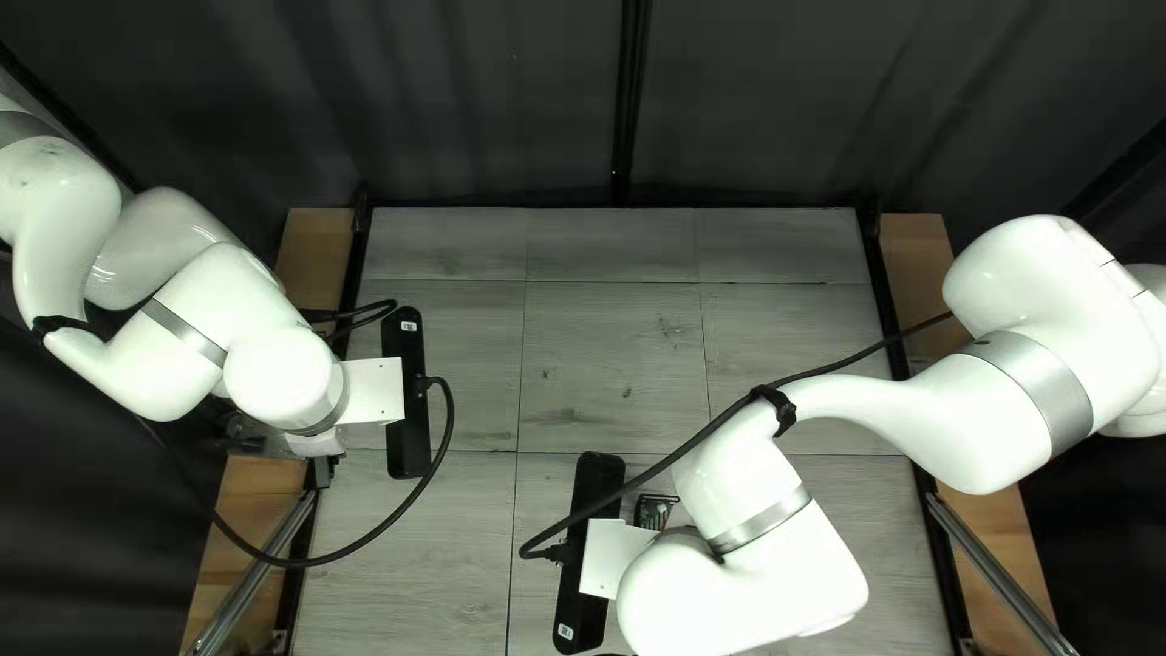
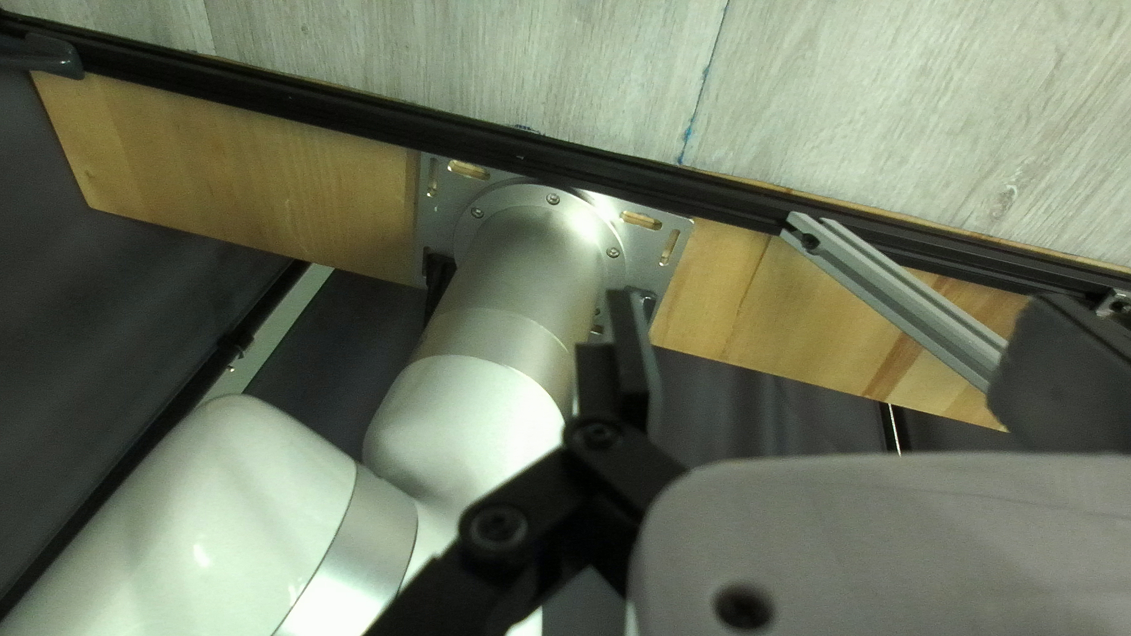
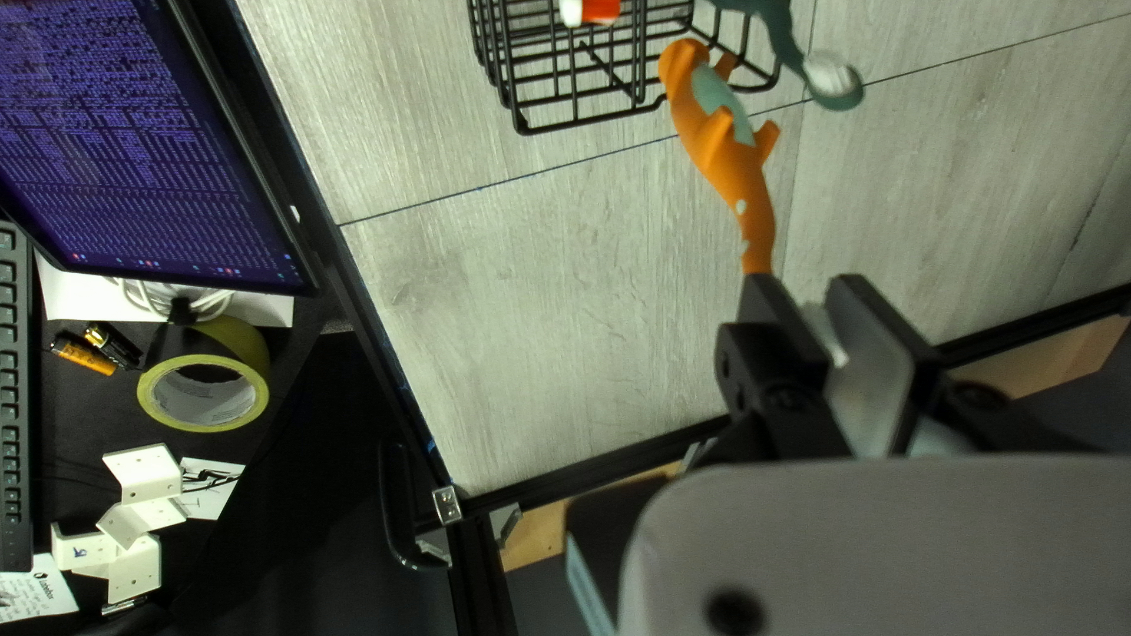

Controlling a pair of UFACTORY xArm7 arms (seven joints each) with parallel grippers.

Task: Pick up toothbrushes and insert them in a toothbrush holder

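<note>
The right gripper (image 3: 808, 299) is closed down narrow, both fingers pinching the thin tail end of the orange toothbrush (image 3: 720, 141) from two sides. The brush runs straight out ahead of the fingers, above the grey surface (image 3: 574, 265). Its far end meets the corner of the black wire toothbrush holder (image 3: 565, 79); whether that end is inside the wires or only against them cannot be told. A teal toothbrush (image 3: 791, 40) shows just beside the holder and the orange brush, with a pale round end. Something orange and white sits in the holder (too little shows to name it).

In the top left view the holder (image 1: 652, 510) peeks out beside the right arm's wrist, near the surface's near edge.

The left gripper (image 2: 839, 327) stands wide open with nothing between its fingers. It hangs off the surface's left edge, above its own arm's base, well apart from the brushes.
</note>
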